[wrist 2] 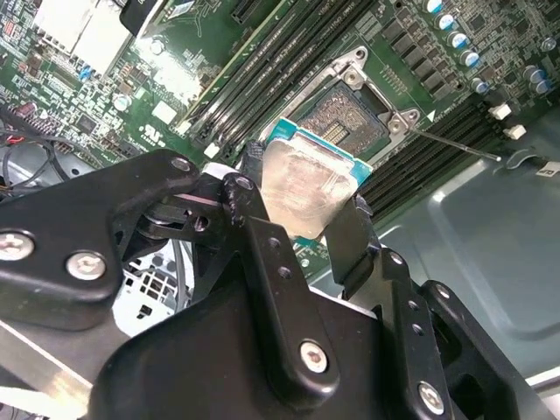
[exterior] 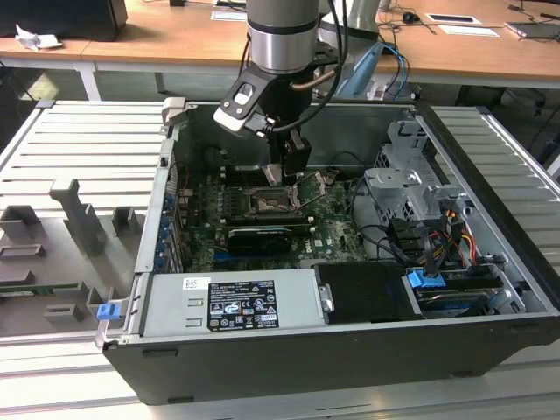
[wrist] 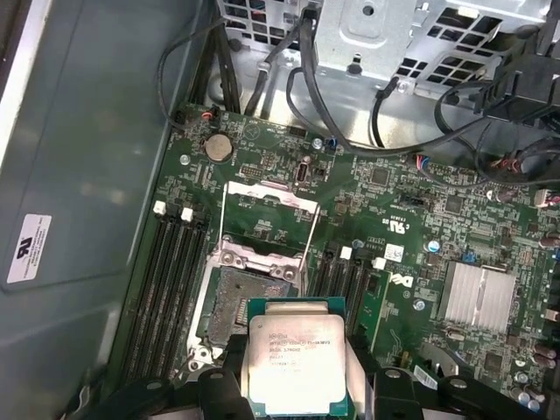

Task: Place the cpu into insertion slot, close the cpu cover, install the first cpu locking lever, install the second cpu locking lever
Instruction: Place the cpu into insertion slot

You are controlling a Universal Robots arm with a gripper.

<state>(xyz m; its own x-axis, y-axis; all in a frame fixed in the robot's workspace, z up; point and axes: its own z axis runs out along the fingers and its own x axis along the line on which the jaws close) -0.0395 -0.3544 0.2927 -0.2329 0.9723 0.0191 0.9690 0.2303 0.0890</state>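
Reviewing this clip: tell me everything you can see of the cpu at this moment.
The cpu is a flat square chip: pale silvery metal top with faint print, on a thin green board that shows as a rim. The gripper holds it by two opposite edges between its black fingers. It hangs above the motherboard, partly over the open insertion slot, not seated in it.

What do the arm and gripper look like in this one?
The arm is a silver-grey cylinder with a dark band. A black-and-white box sits at its wrist, and a black cable loops beside it. The gripper is matte black, with angular linked fingers fastened by silver screws.
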